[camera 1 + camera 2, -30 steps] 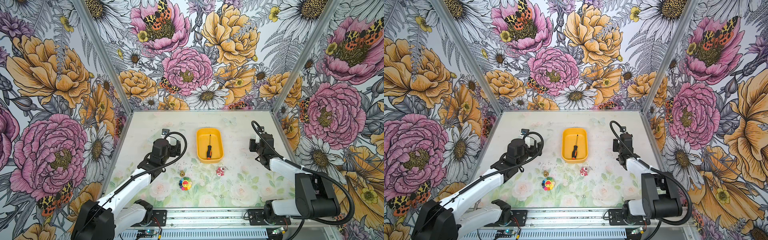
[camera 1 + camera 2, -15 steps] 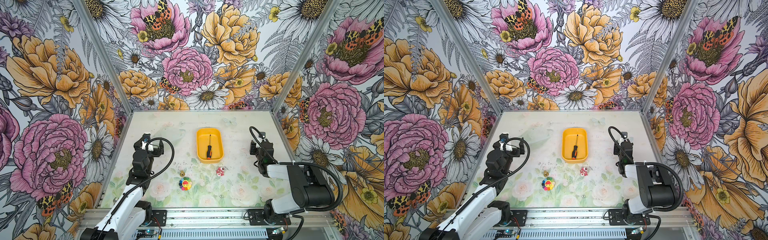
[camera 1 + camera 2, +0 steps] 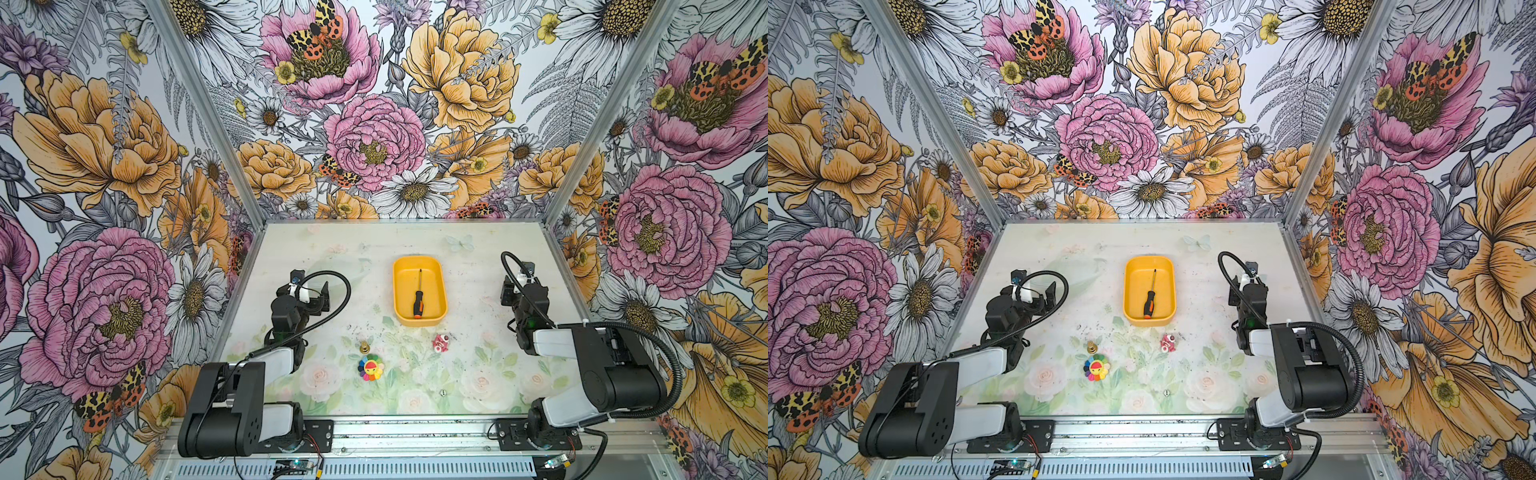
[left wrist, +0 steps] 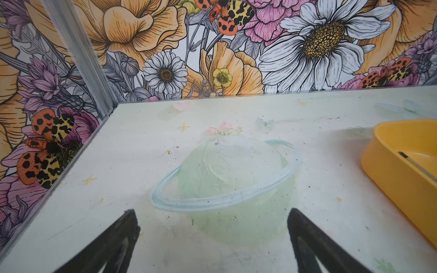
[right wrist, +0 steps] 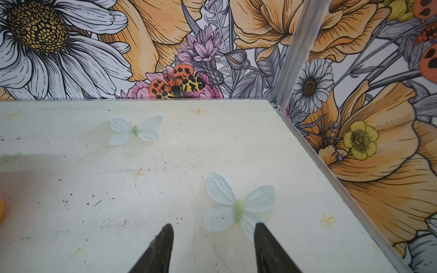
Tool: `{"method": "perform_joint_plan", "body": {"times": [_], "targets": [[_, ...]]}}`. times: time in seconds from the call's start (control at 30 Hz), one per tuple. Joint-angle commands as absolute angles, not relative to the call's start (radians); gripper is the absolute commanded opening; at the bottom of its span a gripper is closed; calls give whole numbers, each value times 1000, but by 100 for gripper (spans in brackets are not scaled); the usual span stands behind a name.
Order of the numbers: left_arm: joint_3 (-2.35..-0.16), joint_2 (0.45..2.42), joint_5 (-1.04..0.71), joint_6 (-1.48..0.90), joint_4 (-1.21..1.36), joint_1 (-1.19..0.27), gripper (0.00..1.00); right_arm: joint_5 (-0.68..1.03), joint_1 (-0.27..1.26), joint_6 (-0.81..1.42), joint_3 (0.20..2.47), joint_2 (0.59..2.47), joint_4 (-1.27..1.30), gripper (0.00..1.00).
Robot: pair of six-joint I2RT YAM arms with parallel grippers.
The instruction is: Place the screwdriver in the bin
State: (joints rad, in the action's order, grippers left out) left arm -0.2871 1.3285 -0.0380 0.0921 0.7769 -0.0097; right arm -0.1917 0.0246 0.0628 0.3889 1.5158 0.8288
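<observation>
The screwdriver [image 3: 418, 297] [image 3: 1150, 298], black handle with an orange end, lies flat inside the yellow bin [image 3: 419, 322] [image 3: 1148, 321] at mid-table, in both top views. My left gripper [image 3: 309, 293] [image 3: 1034, 295] is left of the bin, well apart from it and open. In the left wrist view its jaws [image 4: 212, 212] stand wide over bare table, with the bin [image 4: 397, 182] and the screwdriver's shaft [image 4: 416, 165] off to one side. My right gripper [image 3: 517, 286] [image 3: 1246, 286] [image 5: 213, 226] is right of the bin, open, with nothing between its fingers.
Near the front sit a rainbow flower toy [image 3: 370, 368], a small brass piece [image 3: 365, 347], a pink-and-red toy [image 3: 440, 343] and a tiny die [image 3: 443, 392]. Floral walls close in the table on three sides. Butterflies and a planet are printed on the table.
Both arms still reach out level with the bin, one on either side; the left moved further left. The screwdriver stayed in the bin.
</observation>
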Motion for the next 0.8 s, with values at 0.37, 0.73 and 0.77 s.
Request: {"method": "perform_joint_plan", "body": {"times": [0.37, 0.73, 0.77], "targets": [[-313, 1548, 62, 27, 1064, -2, 99, -211, 18, 76, 379, 1534, 885, 56], [-380, 1549, 36, 0, 931, 29, 99, -210, 17, 77, 381, 1534, 882, 59], [-380, 1550, 38, 0, 935, 29, 99, -210, 17, 76, 381, 1533, 882, 60]]}}
